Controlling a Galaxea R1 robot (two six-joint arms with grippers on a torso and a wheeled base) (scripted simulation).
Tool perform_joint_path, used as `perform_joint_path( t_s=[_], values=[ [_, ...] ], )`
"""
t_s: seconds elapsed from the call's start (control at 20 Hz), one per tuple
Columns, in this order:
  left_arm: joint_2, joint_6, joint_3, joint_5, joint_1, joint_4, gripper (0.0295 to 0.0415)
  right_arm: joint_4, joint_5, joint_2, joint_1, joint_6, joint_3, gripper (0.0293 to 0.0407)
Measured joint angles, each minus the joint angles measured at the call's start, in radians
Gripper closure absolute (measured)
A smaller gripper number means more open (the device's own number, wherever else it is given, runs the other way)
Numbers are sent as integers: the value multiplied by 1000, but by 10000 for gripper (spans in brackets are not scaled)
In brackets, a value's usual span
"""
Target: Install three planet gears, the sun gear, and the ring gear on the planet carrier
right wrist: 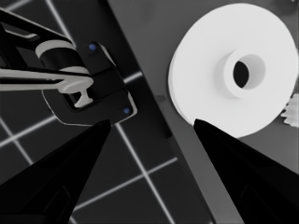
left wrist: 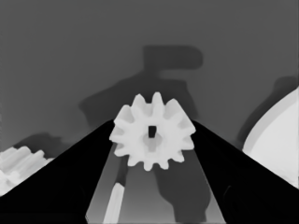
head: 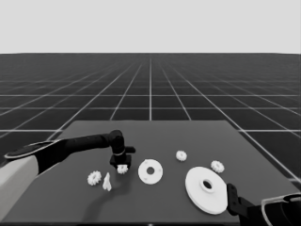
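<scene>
As the left gripper [left wrist: 152, 140] fingers pinch a planet gear [head: 122, 168] near the surface's left end | light, stiff, small; grip opposite tooth tips | right gripper [right wrist: 152, 128] parked at the near right corner, fingers spread.

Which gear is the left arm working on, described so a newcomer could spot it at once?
Start at the smaller round part near the table's middle. Just to its left the left gripper hangs over one gear, which sits between its jaws. The other gears lie in the open with no gripper over them.
</scene>
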Motion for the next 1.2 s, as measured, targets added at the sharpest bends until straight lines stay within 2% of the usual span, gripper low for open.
perform_joint_path(
  t_s=[0.35,0.4,0.45,0.5,0.6,0.85,1.0,1.2],
  values=[
    [2,0,-4,-3,4,3,398,0,0,0,0,0,0,315],
    [-56,-78,157,92,-103,-118,398,0,0,0,0,0,0,315],
    [-72,-106,206,129,-228,-215,398,0,0,0,0,0,0,315],
    [-71,-107,206,144,-303,-278,398,0,0,0,0,0,0,315],
    [-64,-97,188,158,-369,-336,398,0,0,0,0,0,0,315],
    [-59,-88,172,166,-397,-363,398,0,0,0,0,0,0,315],
    [252,-121,-106,164,-396,-364,398,0,0,0,0,0,0,315],
    [335,-92,-215,165,-395,-363,398,0,0,0,0,0,0,315]
  ],
)
